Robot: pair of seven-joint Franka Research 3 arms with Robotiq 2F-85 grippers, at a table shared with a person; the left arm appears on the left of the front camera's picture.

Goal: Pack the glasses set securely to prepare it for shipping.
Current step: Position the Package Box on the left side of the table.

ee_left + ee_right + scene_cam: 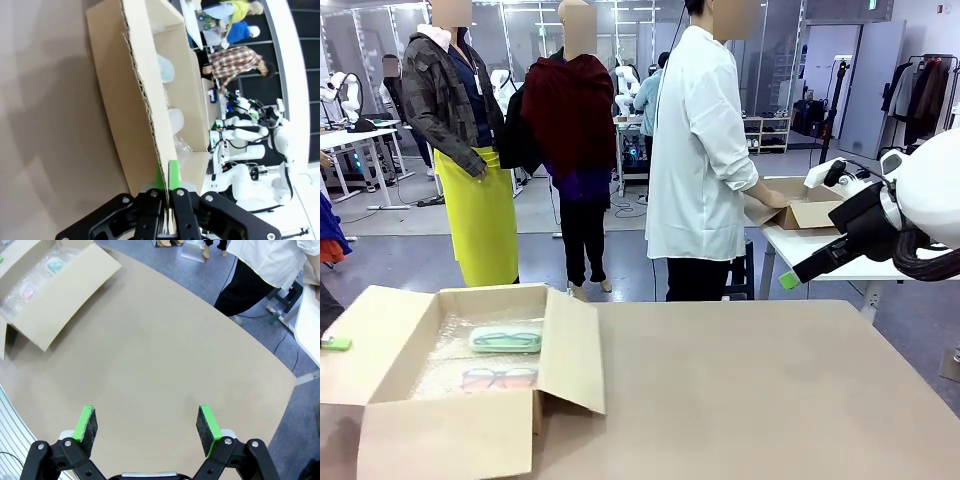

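With both cases [505,340] lying on bubble wrap in the box [572,350] at the table's left edge, the left gripper [167,186], clamped on a flap, should fold it slowly; right gripper [146,423] gapes idle.

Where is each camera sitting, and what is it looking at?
Front view: sits on the robot's side, looks across the table at the open cardboard box holding the mint-green case and pink case; the right arm shows, its right claw raised.
Left wrist view: sits on the left arm, looks along the left claw, shut on a box flap.
Right wrist view: sits on the right arm, looks down over open claw fingers at the table.
All views share the box.
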